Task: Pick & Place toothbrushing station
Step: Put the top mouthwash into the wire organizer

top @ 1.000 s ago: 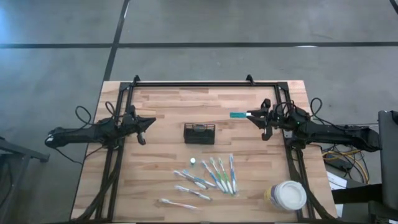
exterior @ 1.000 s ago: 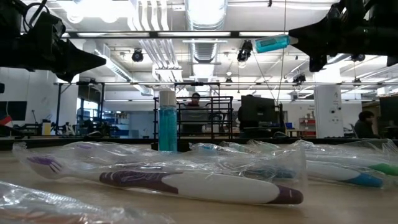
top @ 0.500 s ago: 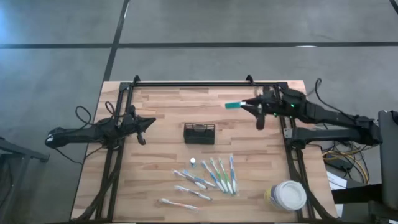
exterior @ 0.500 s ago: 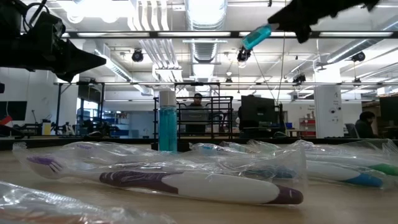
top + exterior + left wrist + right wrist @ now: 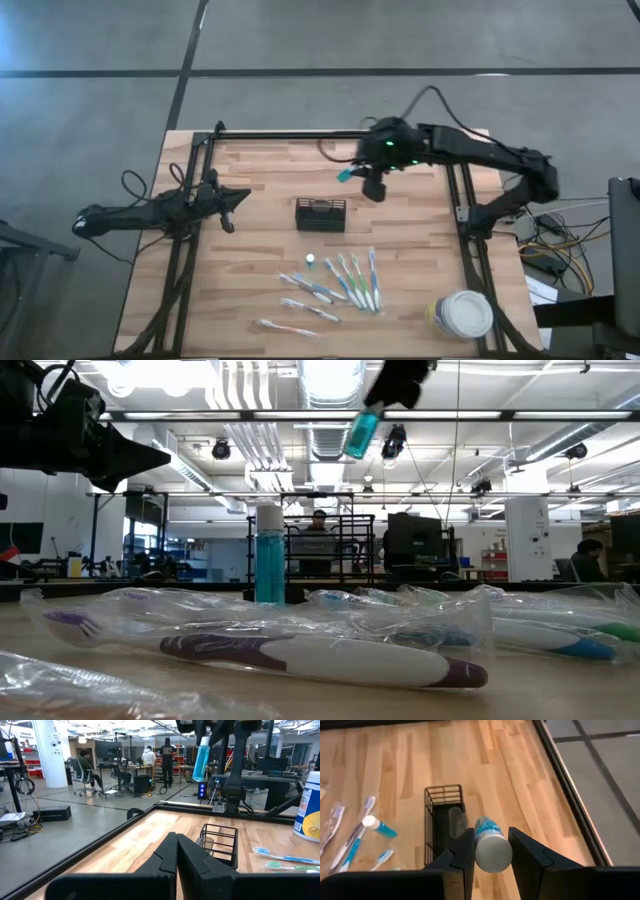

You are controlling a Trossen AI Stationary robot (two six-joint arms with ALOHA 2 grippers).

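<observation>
The black mesh caddy [image 5: 321, 214] stands on the table's middle; it also shows in the right wrist view [image 5: 443, 820] and the left wrist view [image 5: 218, 842]. My right gripper [image 5: 358, 176] is high above the table, just to the far right of the caddy, and is shut on a teal tube [image 5: 345, 175]. The tube also shows in the low view [image 5: 360, 432] and the left wrist view [image 5: 201, 762]. My left gripper [image 5: 240, 196] is shut and empty at the table's left, and its fingers show in its own wrist view [image 5: 176, 850]. My right gripper pinches the tube's pale round end [image 5: 493, 851] between its two fingers [image 5: 465, 845]. The tube lies along the fingers and sticks out past their tips. The fingers slant down from the table's right. The tube hangs tilted below them [image 5: 360, 432], lifted clear above the caddy's far right.
Several wrapped toothbrushes [image 5: 350, 280] lie on the near side of the caddy. A small blue tube with a white cap [image 5: 311, 259] stands upright among them [image 5: 269, 555]. A round white tub [image 5: 463, 313] stands at the near right corner. A black frame [image 5: 330, 133] runs along the far edge.
My right gripper has gone from the table's right side toward the left, to a place above the caddy's far right, still shut on the teal tube. It has tipped, so the tube has gone from level to slanting steeply down.
</observation>
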